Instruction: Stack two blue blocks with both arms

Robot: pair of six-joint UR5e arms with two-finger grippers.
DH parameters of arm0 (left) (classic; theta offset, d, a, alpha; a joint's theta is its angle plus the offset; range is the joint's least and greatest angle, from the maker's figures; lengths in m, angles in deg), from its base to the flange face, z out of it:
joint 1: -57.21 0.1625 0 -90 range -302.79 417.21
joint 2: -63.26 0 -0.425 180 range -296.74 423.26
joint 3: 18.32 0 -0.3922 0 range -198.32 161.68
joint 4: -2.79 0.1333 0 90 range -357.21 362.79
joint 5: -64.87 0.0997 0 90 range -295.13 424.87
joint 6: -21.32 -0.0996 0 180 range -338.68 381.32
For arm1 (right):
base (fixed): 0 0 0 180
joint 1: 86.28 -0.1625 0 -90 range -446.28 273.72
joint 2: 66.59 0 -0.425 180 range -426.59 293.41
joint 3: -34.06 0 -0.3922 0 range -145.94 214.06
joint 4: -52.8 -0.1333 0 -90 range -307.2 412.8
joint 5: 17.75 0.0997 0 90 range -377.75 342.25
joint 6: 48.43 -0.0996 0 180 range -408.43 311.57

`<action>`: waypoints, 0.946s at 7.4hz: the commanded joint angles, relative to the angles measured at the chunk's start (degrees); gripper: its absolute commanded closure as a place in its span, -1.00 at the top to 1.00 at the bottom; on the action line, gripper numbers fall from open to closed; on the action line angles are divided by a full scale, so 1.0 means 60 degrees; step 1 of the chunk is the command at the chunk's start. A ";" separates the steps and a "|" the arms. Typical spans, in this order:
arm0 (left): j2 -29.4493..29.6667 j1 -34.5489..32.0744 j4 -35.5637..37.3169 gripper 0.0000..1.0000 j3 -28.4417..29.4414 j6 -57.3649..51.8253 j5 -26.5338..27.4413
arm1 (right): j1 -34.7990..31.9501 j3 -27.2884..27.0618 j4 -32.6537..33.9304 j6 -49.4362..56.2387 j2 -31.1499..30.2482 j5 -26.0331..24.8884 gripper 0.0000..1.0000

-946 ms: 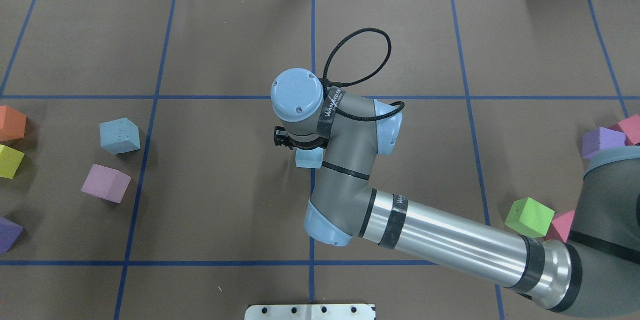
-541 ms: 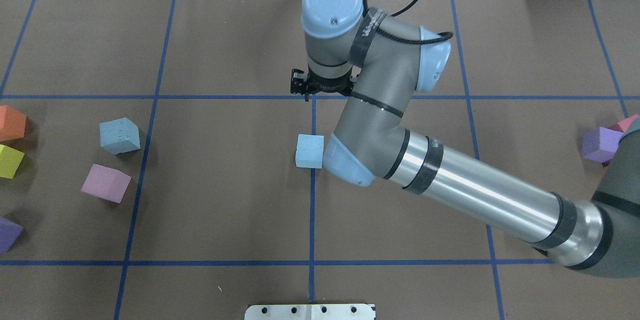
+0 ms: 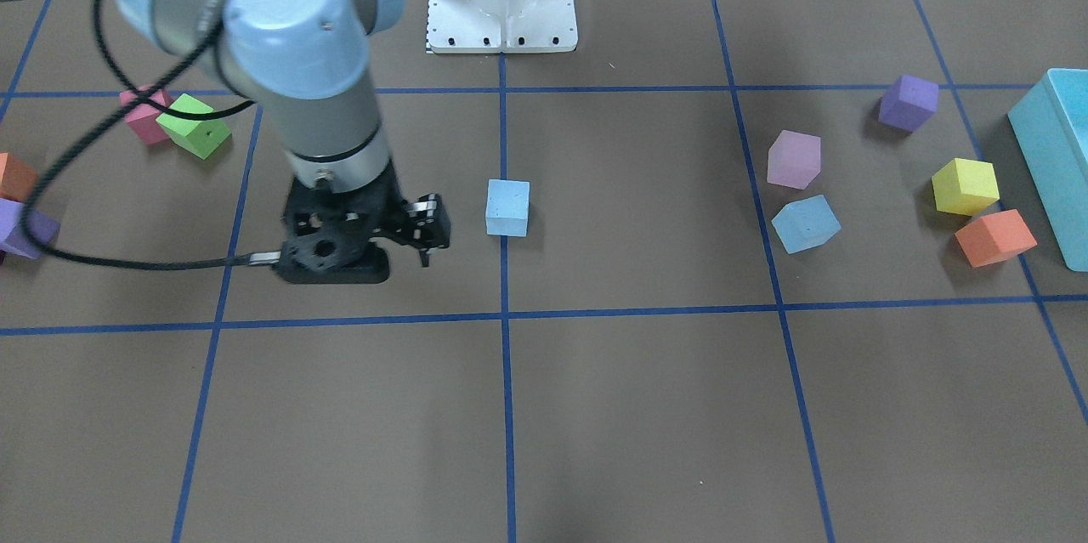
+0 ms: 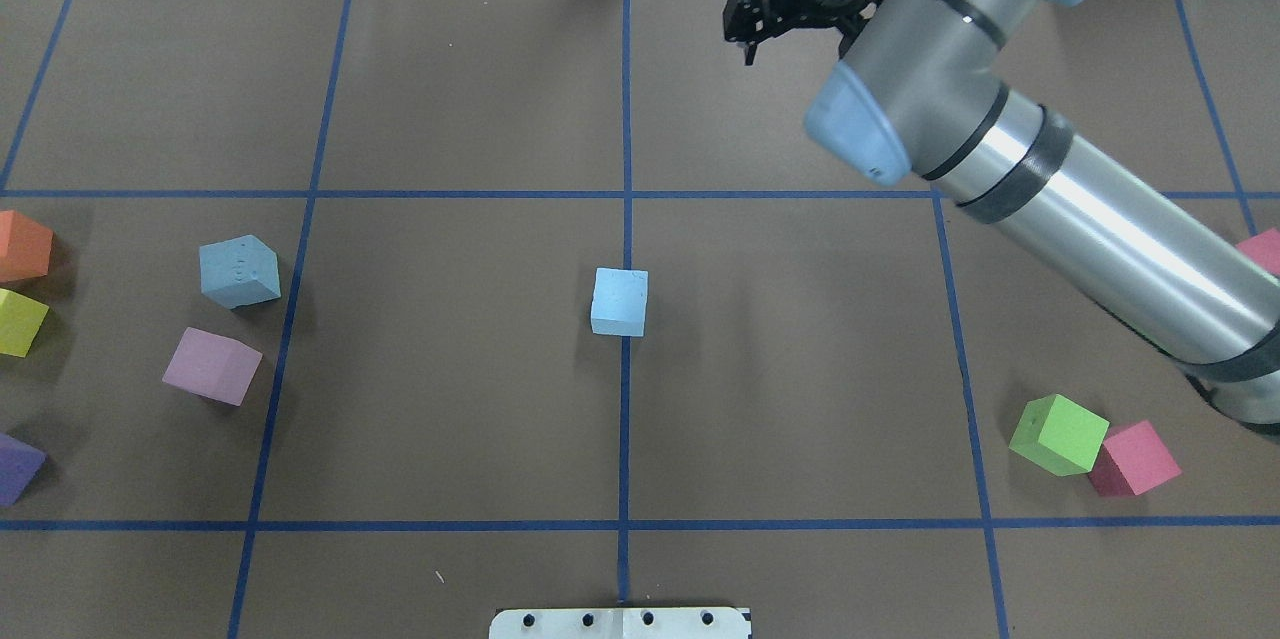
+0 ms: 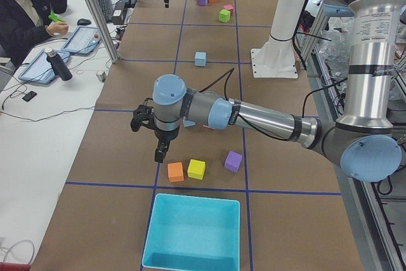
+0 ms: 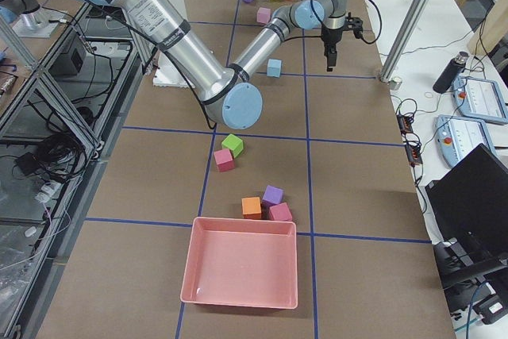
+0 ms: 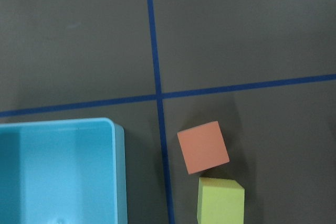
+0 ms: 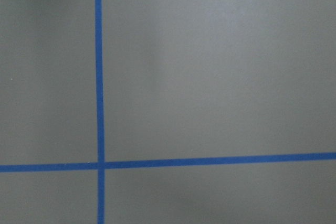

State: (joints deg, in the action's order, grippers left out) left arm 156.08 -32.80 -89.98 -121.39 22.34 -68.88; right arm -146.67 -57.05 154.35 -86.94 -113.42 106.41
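Blue blocks sit well apart on the surface (image 4: 450,69): the centre blue block (image 4: 619,301) alone on the middle line, the left-side blue block (image 4: 239,271) near a lilac cube (image 4: 212,366). Over bare surface hangs the right end effector (image 3: 427,229), carrying nothing, its jaws wide open. Above the orange cube (image 5: 176,171) hovers the left end effector (image 5: 160,153), and I cannot tell its grip.

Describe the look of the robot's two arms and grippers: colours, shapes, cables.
The left arm and the right arm match: grey jointed housings, a shiny silver forearm with black bands, round light-blue joint caps. A black cable loops by the right wrist. The left gripper and right gripper are black.
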 commanded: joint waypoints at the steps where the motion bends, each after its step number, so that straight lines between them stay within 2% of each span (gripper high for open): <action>1: 0.0948 0.0044 -0.0490 0.96 0.0069 0.0006 0.0055 | -0.1764 -0.0123 -0.0049 0.3094 -0.1506 0.1144 1.00; 2: 0.0893 0.0146 -0.0577 0.96 0.0257 0.0021 -0.0047 | -0.2293 -0.0138 -0.0049 0.4282 -0.2136 0.1191 1.00; 3: 0.0907 0.0205 -0.0578 0.97 -0.0002 0.0659 -0.0295 | -0.2530 -0.0181 -0.0093 0.5034 -0.2853 0.1134 1.00; 5: 0.1228 0.1956 -0.0563 0.96 -0.0077 0.3929 -0.0327 | -0.3175 -0.0327 -0.1171 0.5859 -0.4390 0.1061 1.00; 6: 0.1461 0.2674 -0.0563 0.96 -0.0223 0.5730 0.0457 | -0.3409 -0.0299 -0.1569 0.5862 -0.4993 0.1089 1.00; 7: 0.1464 0.3450 -0.0563 0.96 -0.0282 0.6749 0.1204 | -0.3426 -0.0241 -0.1500 0.5876 -0.5391 0.0930 1.00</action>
State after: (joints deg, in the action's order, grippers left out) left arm 164.25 -17.88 -93.35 -122.47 52.94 -66.62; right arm -166.37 -58.72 146.41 -52.20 -141.85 112.73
